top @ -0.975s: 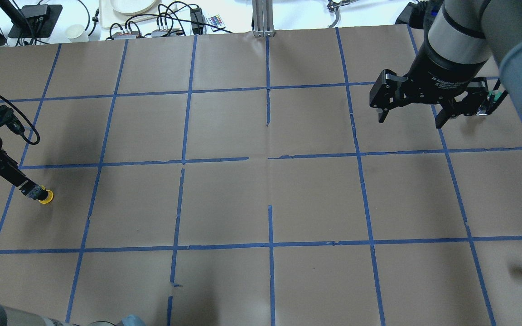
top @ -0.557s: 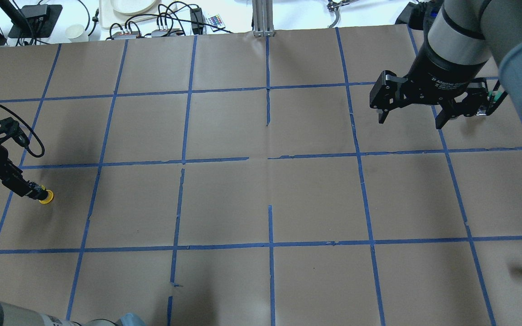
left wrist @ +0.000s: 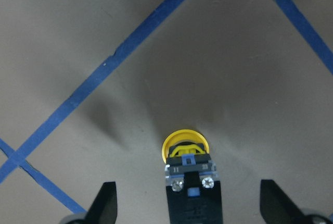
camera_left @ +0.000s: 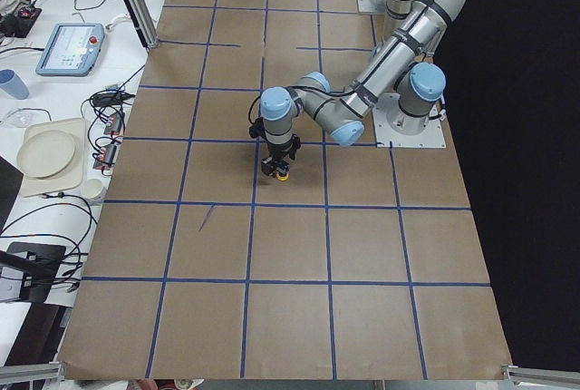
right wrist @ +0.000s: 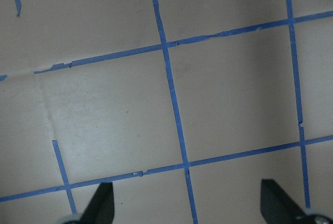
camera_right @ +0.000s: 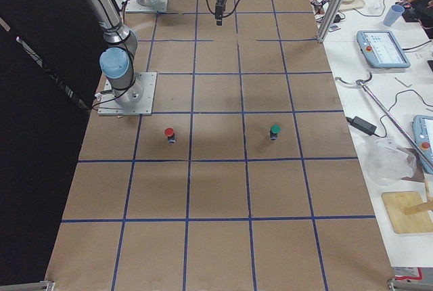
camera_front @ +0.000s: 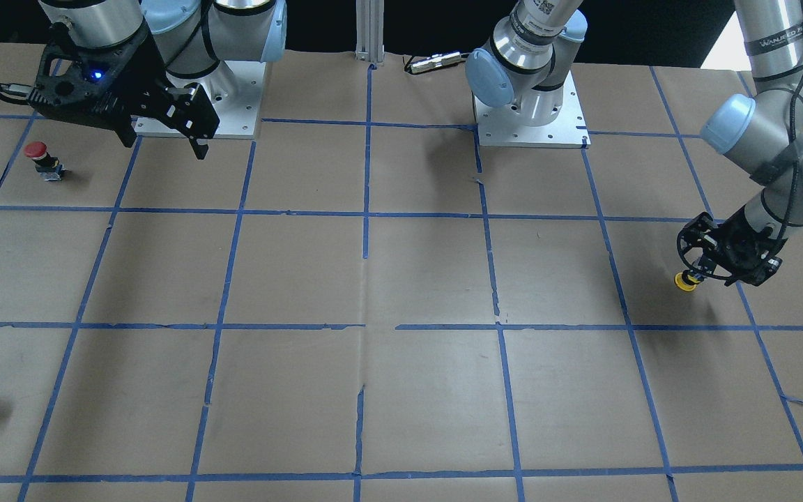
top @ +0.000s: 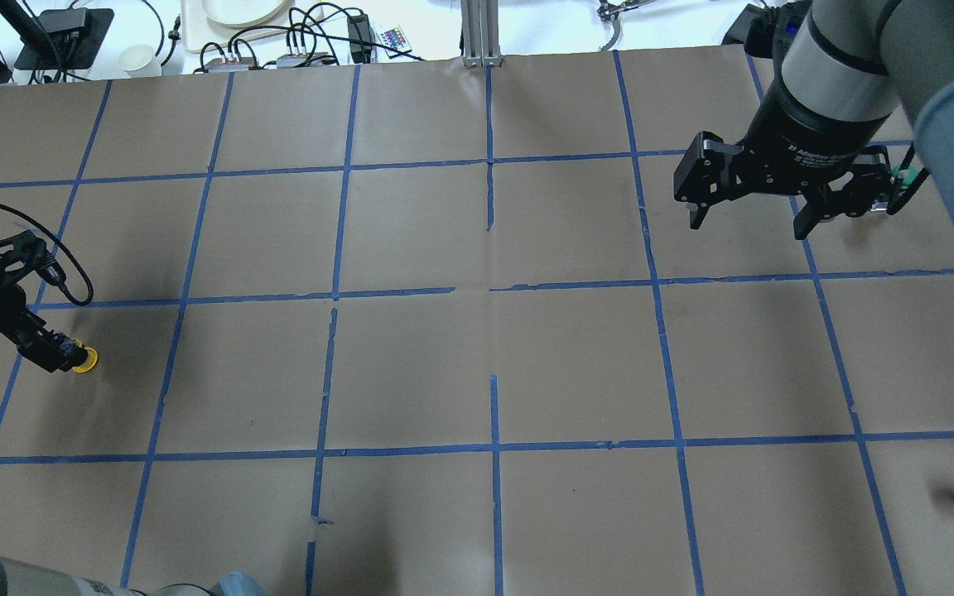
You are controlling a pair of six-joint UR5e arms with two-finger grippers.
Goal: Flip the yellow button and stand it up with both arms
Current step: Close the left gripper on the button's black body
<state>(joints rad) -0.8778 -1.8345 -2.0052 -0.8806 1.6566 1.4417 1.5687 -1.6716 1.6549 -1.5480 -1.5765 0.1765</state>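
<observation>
Item: yellow button (left wrist: 183,151), cap lowest at the worktop (top: 411,372) on the robot's far left, black body pointing up between the left fingers (left wrist: 106,203), which are spread wide and clear of it. The right fingers (right wrist: 101,200) are spread wide, empty, hovering well apart over the worktop's right side.

The brown paper table cover (top: 411,364) is showing a square grid of blue tape strips (top: 493,447) in every view. In the left wrist frame, the small push-button with a round yellow cap (top: 84,359) is showing a black-and-grey body with a blue spot and two silver screws. In the upper left of the front-facing frame, a red-capped button (camera_front: 37,150) is standing out, and the black right gripper (camera_front: 163,146) is glowing with a blue light. The silver tubular arms (camera_front: 767,42) are wearing light-blue joint caps.
</observation>
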